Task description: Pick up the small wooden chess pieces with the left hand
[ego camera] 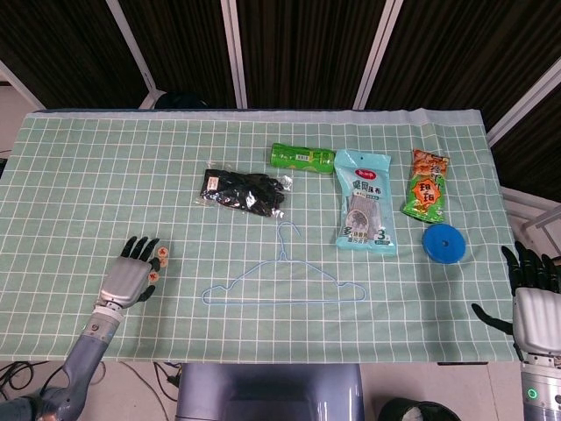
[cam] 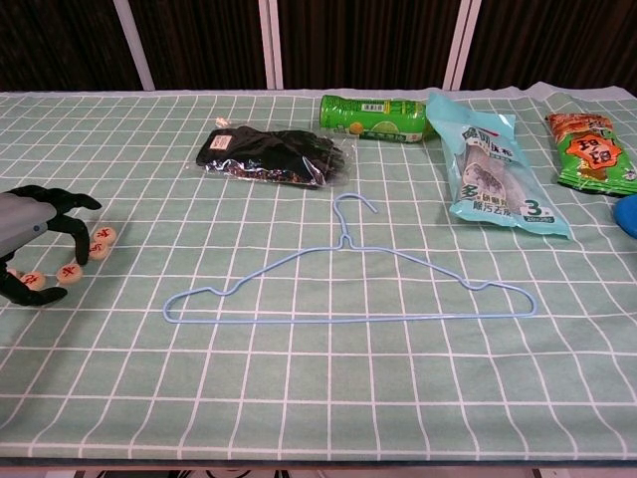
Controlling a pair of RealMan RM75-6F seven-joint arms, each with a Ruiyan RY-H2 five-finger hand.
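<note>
On the green checked cloth of the worktop (ego camera: 79,175), two sealed packets lie near the far edge: a pale blue pouch (ego camera: 364,213) with a grey item showing through its clear window, and a clear bag holding black gloves (ego camera: 244,191).

My left hand (ego camera: 130,279) sits low at the near left corner, fingers curled down over the small round wooden chess pieces with red characters (cam: 70,269). The chest view shows at least four discs in a short row on the cloth; my dark fingertips (cam: 80,251) arch over them and touch or nearly touch the one nearest the thumb, but none is lifted, and the fingers are spread with nothing held.

My right hand (ego camera: 533,307) hangs off the near right edge, fingers apart and holding nothing.

A light blue wire coat hanger (cam: 348,284) lies flat to the right of the pieces, well apart. Further back are a green cylindrical canister (ego camera: 302,158) on its side, an orange-and-green snack packet (ego camera: 427,185) and a blue disc (ego camera: 443,243).
</note>
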